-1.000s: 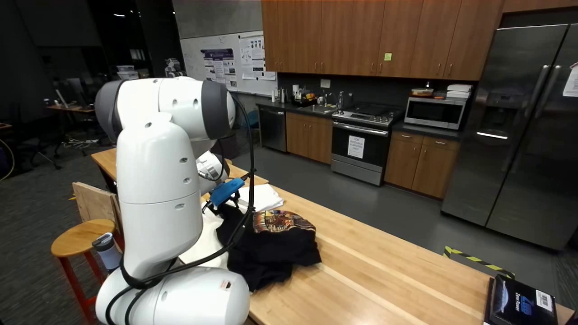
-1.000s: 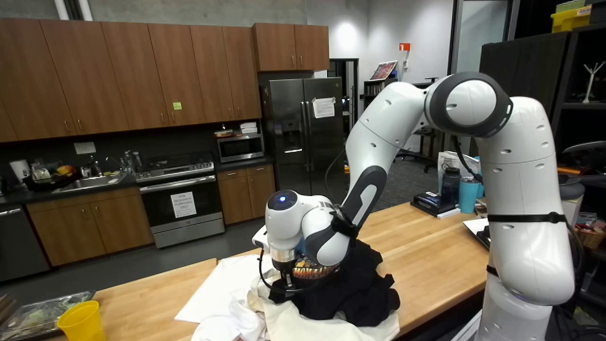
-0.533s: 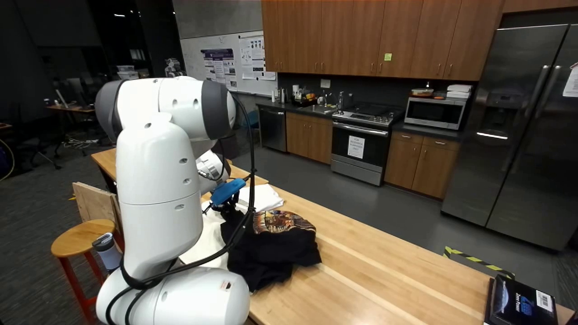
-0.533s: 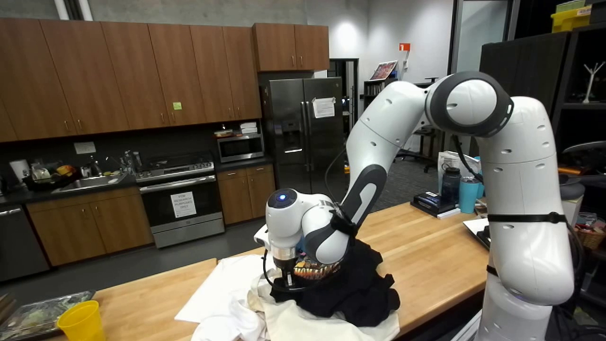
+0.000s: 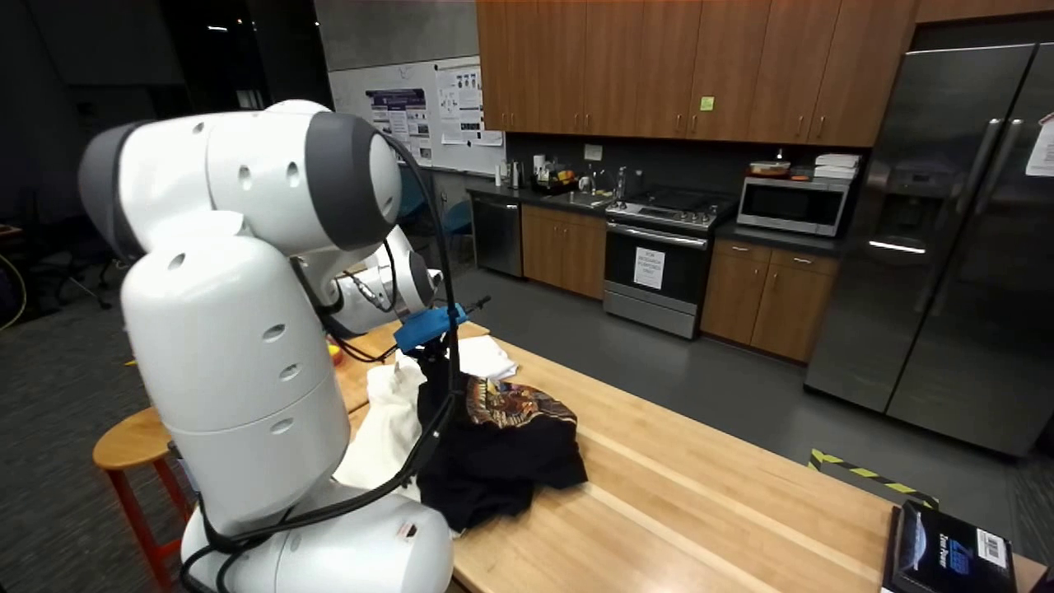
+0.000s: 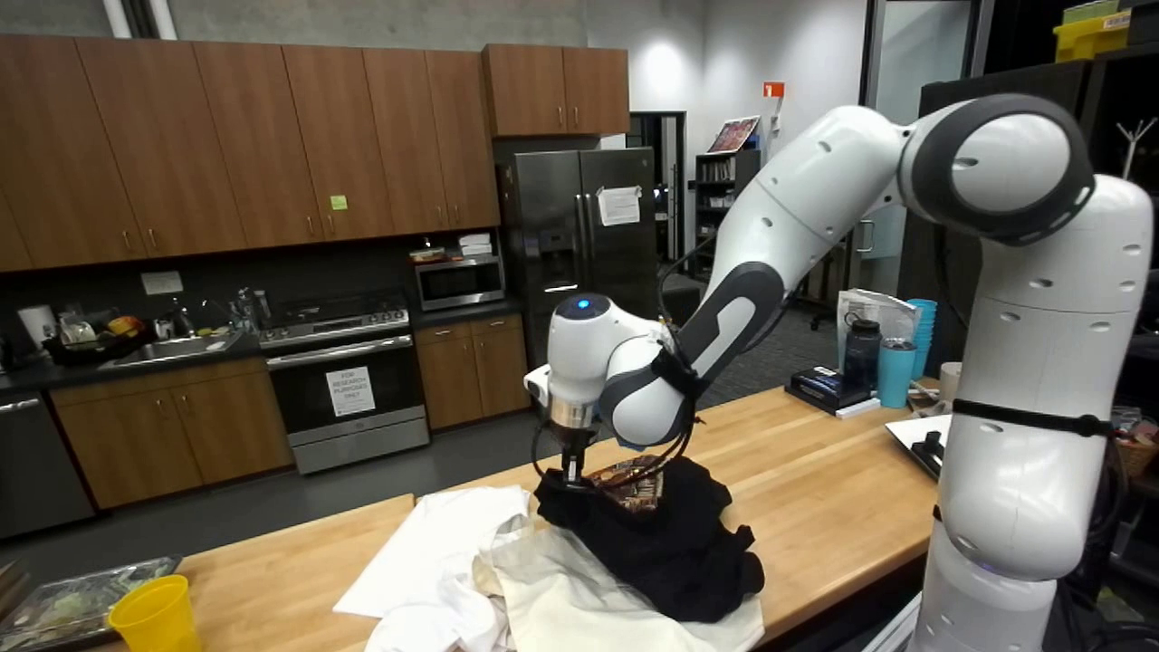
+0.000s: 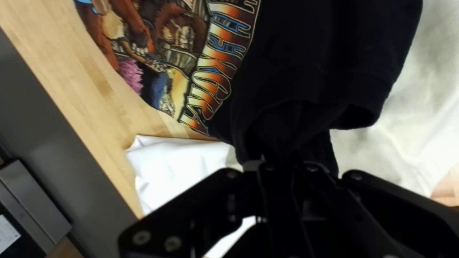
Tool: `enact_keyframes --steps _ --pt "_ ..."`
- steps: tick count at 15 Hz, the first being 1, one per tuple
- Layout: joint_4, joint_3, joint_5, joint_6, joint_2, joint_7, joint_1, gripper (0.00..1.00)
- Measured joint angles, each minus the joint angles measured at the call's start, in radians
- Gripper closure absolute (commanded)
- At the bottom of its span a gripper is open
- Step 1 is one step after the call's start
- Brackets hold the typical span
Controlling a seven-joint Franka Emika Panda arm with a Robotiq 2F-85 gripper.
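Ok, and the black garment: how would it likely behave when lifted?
The black garment is likely floppy, as it gathers in soft folds at the gripper. Its print may bend less, looking smoother in the wrist view. It might tug the cream cloth it partly covers.

Black garment (image 5: 502, 461) of matt cloth; table (image 5: 683, 502) of smooth wood; fridge (image 5: 930, 247) of glossy metal

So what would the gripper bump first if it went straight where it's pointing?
The gripper points down, pinching the black shirt, so more of that shirt probably comes first, then maybe the cream cloth; depth there is unclear.
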Motion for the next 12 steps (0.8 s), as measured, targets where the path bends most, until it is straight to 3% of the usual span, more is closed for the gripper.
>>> enact_keyframes --steps 7,12 --pt "-0.161 -0.081 -0.025 0.014 -0.396 -0.014 -0.123 0.98" --pt "-0.257 -0.212 -0.023 0.009 -0.624 -0.016 -0.265 0.98"
